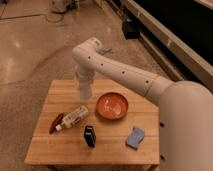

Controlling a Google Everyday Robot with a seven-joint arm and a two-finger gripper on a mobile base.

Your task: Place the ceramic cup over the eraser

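Note:
The white ceramic cup (84, 91) hangs upright at the end of my gripper (83, 84), a little above the back left part of the wooden table (60, 150). The gripper points straight down and is shut on the cup. The black eraser (89, 135) stands near the table's front middle, well in front of the cup and slightly to its right. My white arm reaches in from the right and fills the right side of the view.
An orange bowl (112, 106) sits right of the cup. A white labelled bottle (74, 117) with a dark-red object beside it lies at the left, between cup and eraser. A light-blue pad (135, 137) lies at the front right. Polished floor surrounds the table.

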